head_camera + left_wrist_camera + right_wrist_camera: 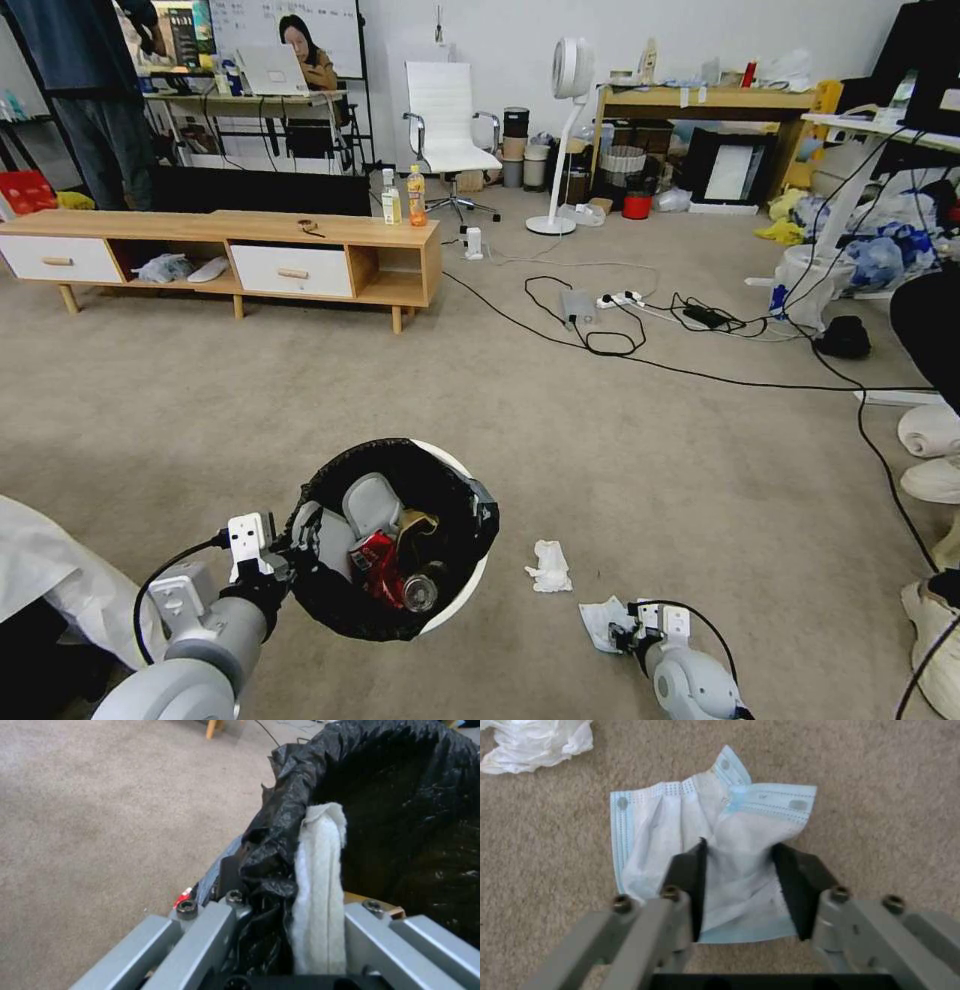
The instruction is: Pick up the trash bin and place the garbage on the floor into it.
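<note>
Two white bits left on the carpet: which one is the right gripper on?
The face mask, blue-edged and pleated, sits between the open right gripper fingers. The crumpled tissue lies apart, nearer the bin.

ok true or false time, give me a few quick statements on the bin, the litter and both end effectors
1. The left end effector grips the trash bin by its rim. True.
2. The trash bin is empty. False: a crushed red can and other litter lie inside.
3. The right end effector is open over a face mask on the floor. True.
4. The white tissue wad is inside the bin. False: it lies on the carpet beside it.
</note>
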`<state>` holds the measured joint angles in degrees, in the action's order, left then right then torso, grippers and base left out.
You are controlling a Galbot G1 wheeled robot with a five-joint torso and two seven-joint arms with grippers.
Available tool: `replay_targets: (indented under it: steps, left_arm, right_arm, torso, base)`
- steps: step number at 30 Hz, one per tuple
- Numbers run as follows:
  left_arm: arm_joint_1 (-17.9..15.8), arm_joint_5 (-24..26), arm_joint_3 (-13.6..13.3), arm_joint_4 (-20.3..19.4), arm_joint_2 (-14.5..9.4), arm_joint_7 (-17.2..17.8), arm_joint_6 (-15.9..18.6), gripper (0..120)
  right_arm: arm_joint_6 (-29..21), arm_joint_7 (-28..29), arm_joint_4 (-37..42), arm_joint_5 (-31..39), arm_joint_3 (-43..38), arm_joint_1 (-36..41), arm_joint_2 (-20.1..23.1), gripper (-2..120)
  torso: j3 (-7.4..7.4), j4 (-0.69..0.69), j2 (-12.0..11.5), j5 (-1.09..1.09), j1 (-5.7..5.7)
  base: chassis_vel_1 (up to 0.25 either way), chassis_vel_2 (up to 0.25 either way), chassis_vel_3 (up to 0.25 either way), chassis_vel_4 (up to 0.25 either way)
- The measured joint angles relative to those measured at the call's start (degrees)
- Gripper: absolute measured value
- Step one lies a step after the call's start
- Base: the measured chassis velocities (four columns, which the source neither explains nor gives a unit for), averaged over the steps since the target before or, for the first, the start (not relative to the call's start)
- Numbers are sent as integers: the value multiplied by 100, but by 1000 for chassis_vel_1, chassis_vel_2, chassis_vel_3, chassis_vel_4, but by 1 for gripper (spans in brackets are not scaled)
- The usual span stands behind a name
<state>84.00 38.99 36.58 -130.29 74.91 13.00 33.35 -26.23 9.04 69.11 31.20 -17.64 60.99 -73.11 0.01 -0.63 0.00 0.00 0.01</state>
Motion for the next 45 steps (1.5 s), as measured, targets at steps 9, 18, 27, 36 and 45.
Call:
replay_targets:
  steps: [9, 18, 27, 36, 45]
  left_arm:
    - [6, -7, 5, -15, -2, -4, -5, 6]
    - [2, 2, 11, -27, -3, -3, -4, 6]
    - [-17, 28, 26, -47, -18, 2, -5, 6]
    - [-33, 38, 13, -55, -27, 5, -4, 6]
    - [-31, 50, -8, -69, -48, 12, 4, 6]
  right_arm:
    - [66, -21, 26, -58, 3, 13, 32, 0]
    - [103, 12, 232, -37, -108, 12, 123, 0]
    - [210, 15, 690, 3, -575, 103, 269, 0]
    - [506, -61, 1516, -410, -1209, 361, 497, 0]
    - [1340, -401, 2982, -1318, -1671, 586, 785, 0]
  torso:
    - [0, 0, 0, 0, 0]
    - [0, 0, 0, 1, 0]
    - [0, 0, 0, 1, 0]
    - [0, 0, 0, 2, 0]
    - [0, 1, 0, 1, 0]
  base:
    - [0, 0, 0, 0]
    - [0, 0, 0, 0]
    - [0, 0, 0, 0]
    - [0, 0, 0, 0]
    - [0, 0, 0, 0]
